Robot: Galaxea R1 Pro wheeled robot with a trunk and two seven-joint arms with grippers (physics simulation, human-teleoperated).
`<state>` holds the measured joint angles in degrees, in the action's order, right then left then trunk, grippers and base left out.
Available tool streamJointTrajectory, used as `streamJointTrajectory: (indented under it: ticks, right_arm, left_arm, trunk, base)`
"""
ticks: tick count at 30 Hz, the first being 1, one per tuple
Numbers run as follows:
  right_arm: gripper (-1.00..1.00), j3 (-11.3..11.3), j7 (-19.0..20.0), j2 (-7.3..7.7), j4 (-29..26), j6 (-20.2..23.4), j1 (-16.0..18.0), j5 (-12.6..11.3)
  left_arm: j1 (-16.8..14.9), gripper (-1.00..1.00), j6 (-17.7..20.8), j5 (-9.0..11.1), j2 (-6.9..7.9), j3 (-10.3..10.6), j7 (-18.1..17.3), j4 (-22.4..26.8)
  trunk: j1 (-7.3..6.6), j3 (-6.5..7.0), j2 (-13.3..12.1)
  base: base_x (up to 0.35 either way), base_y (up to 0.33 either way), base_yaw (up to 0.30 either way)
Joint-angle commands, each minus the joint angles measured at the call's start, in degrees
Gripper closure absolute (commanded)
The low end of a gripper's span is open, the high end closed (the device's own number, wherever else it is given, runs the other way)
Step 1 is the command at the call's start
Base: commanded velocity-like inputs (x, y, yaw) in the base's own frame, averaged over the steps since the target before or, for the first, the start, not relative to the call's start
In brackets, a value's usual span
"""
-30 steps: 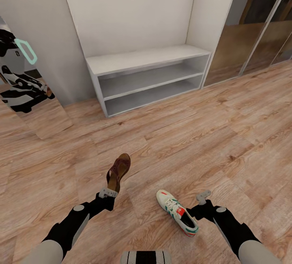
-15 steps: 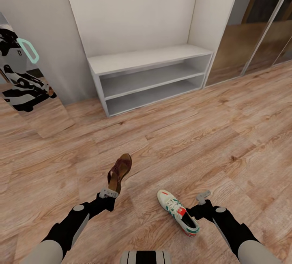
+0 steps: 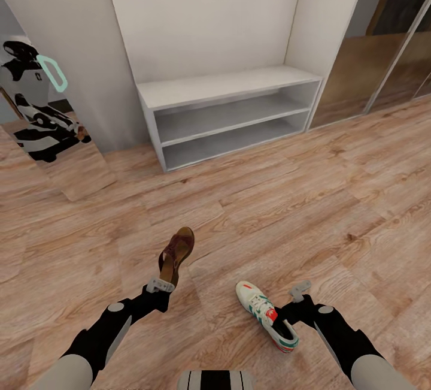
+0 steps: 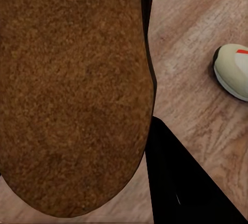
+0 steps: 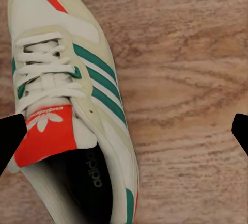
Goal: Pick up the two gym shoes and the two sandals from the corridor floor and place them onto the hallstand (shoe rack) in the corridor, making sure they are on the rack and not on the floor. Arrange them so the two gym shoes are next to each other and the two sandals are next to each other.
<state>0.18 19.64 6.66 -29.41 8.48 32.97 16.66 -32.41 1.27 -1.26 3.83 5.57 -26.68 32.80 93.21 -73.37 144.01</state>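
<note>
Corridor floor: one sandal, one gym shoe, white bench.

Left gripper pinches the brown sandal by its heel, toe raised toward the white two-tier bench; its footbed faces the left wrist camera. Right of the sandal, nearer the robot, lies the gym shoe. Right gripper is just beside that shoe's right side, dark fingertips spread wide; whether one touches the shoe cannot be told.

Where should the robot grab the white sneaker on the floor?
Probably the gym shoe's open heel collar, beside the red tongue, coming from above. It lies upright on its sole on the corridor floor, so that rim faces up for the right gripper.
</note>
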Motion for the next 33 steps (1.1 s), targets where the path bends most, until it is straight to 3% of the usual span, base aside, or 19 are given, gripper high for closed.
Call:
streamJointTrajectory:
  ticks: [1,19,26,33]
  right_arm:
    - [-1.00,0.0,0.2,0.02,-0.2,0.3,0.0,0.3]
    - [-1.00,0.0,0.2,0.02,0.5,0.4,0.0,0.4]
    - [-1.00,0.1,0.1,-0.06,4.8,0.4,0.0,0.4]
    - [-1.00,0.1,0.1,-0.07,5.2,0.4,0.0,0.4]
  left_arm:
    - [0.0,1.00,0.0,-0.3,0.04,0.1,-0.1,0.1]
    - [0.0,1.00,0.0,-0.3,0.04,0.1,-0.1,0.1]
    - [0.0,1.00,0.0,-0.3,0.05,0.1,-0.1,0.1]
    - [0.0,1.00,0.0,-0.3,0.04,0.1,-0.1,0.1]
  trunk:
    - [-0.01,-0.04,0.0]
    - [-0.01,-0.04,0.0]
    - [-0.01,-0.04,0.0]
    - [-0.01,-0.04,0.0]
  base:
    - [0.000,0.000,0.095]
    - [0.000,0.000,0.013]
    - [0.000,0.000,0.000]
    - [0.000,0.000,0.000]
